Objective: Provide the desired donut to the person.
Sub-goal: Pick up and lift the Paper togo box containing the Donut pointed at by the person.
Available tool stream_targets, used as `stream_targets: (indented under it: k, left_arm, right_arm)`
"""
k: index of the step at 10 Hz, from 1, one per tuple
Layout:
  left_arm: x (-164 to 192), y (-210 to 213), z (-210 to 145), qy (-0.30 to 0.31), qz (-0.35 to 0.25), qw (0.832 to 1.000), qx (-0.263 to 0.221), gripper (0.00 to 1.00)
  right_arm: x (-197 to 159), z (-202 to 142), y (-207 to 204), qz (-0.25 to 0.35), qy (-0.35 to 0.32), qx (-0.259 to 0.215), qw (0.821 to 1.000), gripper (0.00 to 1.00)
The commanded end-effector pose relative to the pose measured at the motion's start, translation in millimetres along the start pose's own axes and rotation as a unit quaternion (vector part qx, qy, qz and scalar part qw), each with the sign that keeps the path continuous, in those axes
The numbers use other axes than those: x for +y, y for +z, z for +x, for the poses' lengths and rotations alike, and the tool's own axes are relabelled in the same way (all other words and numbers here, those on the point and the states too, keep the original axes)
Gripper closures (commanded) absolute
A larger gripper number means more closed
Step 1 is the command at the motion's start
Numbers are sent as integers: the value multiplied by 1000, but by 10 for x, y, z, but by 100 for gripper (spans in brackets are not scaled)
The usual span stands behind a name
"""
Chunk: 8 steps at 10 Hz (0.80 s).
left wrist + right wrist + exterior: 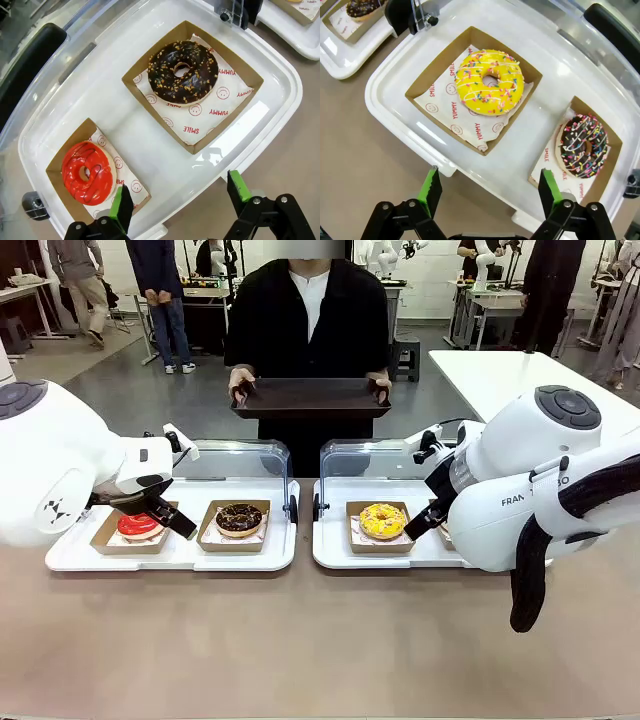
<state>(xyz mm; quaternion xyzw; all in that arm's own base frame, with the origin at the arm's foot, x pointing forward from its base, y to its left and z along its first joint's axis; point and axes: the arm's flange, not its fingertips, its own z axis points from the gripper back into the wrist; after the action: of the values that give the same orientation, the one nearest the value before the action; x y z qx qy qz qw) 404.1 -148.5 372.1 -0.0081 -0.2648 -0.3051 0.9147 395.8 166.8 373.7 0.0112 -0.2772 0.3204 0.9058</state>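
The person (310, 310) stands at the far side holding a dark tray (310, 398) with both hands. On the left white tray (180, 552) a red-glazed donut (138, 526) (88, 172) and a chocolate nut donut (239, 519) (183, 73) each sit in a cardboard box. On the right white tray (340, 555) sit a yellow sprinkled donut (383, 520) (490, 82) and a chocolate sprinkled donut (583, 145). Nothing shows which is the desired donut. My left gripper (168, 517) (180, 197) hovers open over the left tray's near edge. My right gripper (424, 521) (490, 192) hangs open above the right tray.
Clear hinged lids (245, 455) stand open behind both trays, with black hinges (292, 506) between them. The brown tabletop (300, 640) lies bare in front of the trays. A white table (500, 375) stands at the far right, and other people stand in the background.
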Motion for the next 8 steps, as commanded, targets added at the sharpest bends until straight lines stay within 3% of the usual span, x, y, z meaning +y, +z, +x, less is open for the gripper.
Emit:
stream_targets:
  k: [1, 8]
  left_arm:
    - [-1, 0, -1, 0, 0, 1000, 0, 0]
    - [-1, 0, -1, 0, 0, 1000, 0, 0]
  right_arm:
    - [0, 0, 0, 0, 0, 0, 1000, 0]
    - [0, 0, 0, 0, 0, 0, 1000, 0]
